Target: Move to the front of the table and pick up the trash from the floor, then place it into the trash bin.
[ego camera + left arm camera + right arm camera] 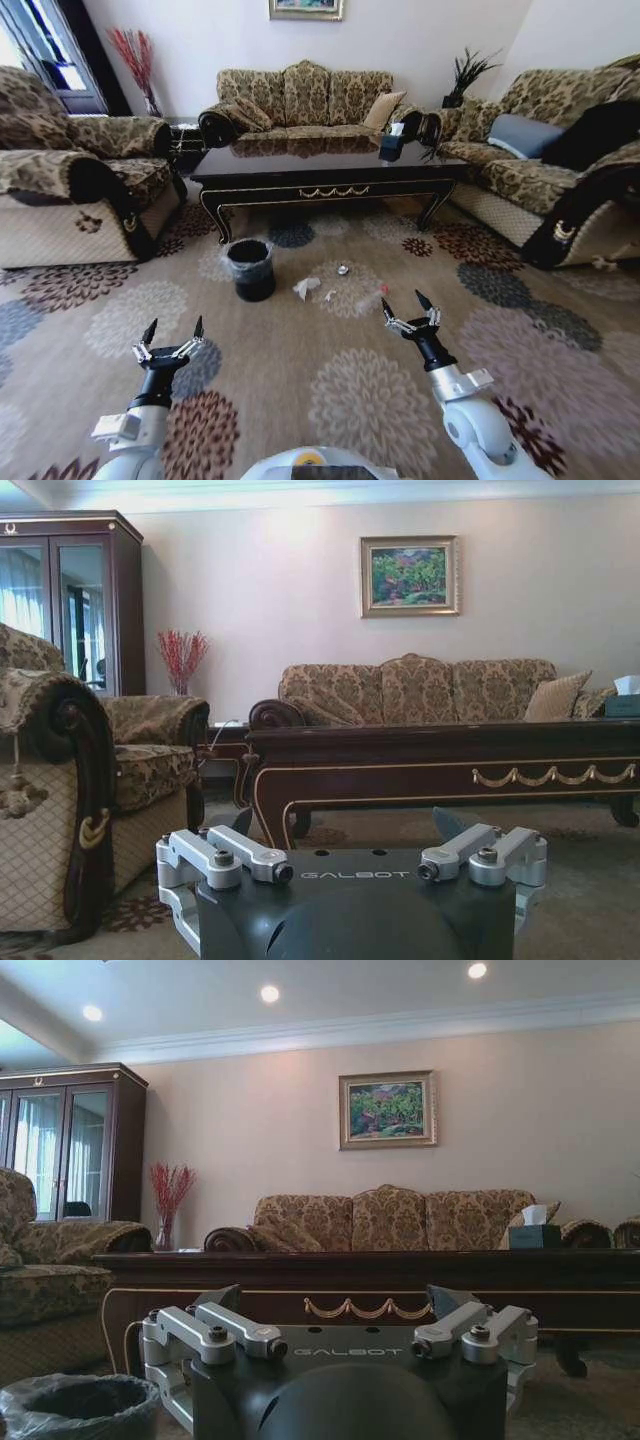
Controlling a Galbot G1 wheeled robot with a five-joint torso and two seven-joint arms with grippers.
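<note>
We hold our left gripper (172, 334) and right gripper (409, 309) spread wide above the medallion-patterned beige carpet (330, 400), likely poised for the crumpled white tissue (305, 288) lying ahead between them, beside the liner-capped black bin (250, 268).

We face a patterned sofa (300, 95) against a pale wall (200, 40), a framed landscape painting (305, 8) above it. To the sofa's left stand a vase of red twigs (135, 60) and a dark glass-fronted cabinet (70, 610); matching armchairs (70, 180) flank it. Recessed ceiling lights (270, 993) glow above the sofa.
</note>
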